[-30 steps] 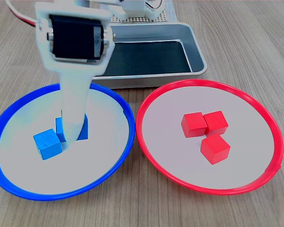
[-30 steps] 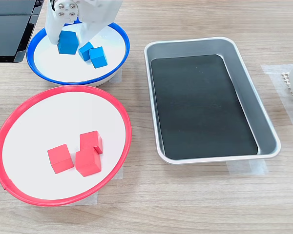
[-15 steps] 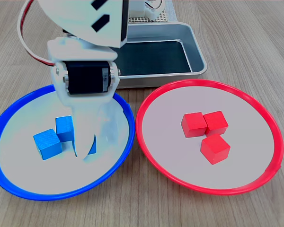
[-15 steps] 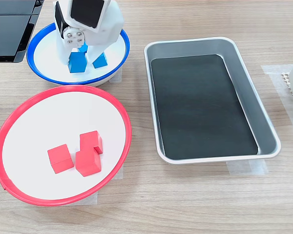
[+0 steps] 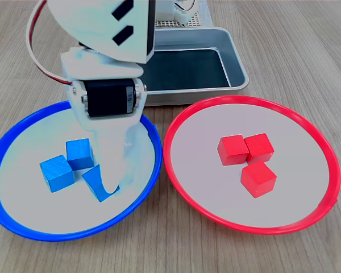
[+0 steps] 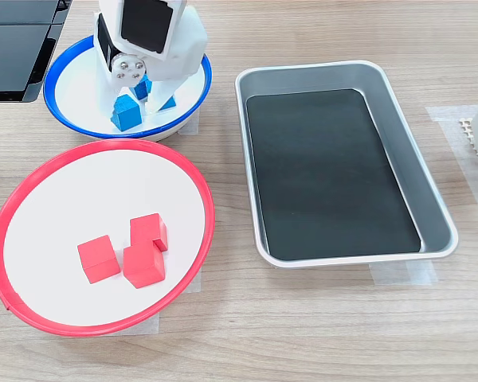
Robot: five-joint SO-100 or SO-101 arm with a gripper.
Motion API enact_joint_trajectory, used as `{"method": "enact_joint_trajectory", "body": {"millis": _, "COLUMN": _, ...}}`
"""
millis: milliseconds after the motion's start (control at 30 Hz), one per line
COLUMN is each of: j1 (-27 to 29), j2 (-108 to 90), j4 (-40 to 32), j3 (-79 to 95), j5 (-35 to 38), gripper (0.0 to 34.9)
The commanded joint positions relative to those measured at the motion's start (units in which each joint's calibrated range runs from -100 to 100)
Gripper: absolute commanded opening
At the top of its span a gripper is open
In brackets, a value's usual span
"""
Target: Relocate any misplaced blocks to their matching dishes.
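Note:
My white gripper hangs low over the blue-rimmed dish. It is open around a blue cube it has let go of, which rests flat on the dish's surface. Two more blue cubes lie in the same dish, just to the first exterior view's left of the one just released. The red-rimmed dish holds three red cubes bunched together. No cube of the other colour shows in either dish.
A rectangular grey metal tray with a dark mat stands behind the dishes in the first exterior view. A dark device sits at the second exterior view's top left. The arm's body and a red wire rise over the blue dish.
The gripper carried the blue cube across the blue dish, away from the other two cubes, and lowered it; the cube now sits flat on the dish's surface, released.

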Motion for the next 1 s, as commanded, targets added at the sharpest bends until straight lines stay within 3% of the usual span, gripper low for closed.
{"method": "enact_joint_trajectory", "body": {"millis": 0, "j1": -0.8, "j2": -6.3, "j4": 0.2, "j3": 1.7, "j5": 0.3, "gripper": 14.1}}
{"method": "enact_joint_trajectory", "body": {"millis": 333, "j1": -3.6, "j2": -24.2, "j4": 1.6, "j3": 13.9, "j5": 0.4, "gripper": 12.8}}
{"method": "enact_joint_trajectory", "body": {"millis": 567, "j1": -5.6, "j2": -47.3, "j4": -9.1, "j3": 45.4, "j5": 0.0, "gripper": 0.4}}
{"method": "enact_joint_trajectory", "body": {"millis": 967, "j1": -10.2, "j2": -89.2, "j4": -27.1, "j3": 91.4, "j5": -10.1, "gripper": 0.4}}
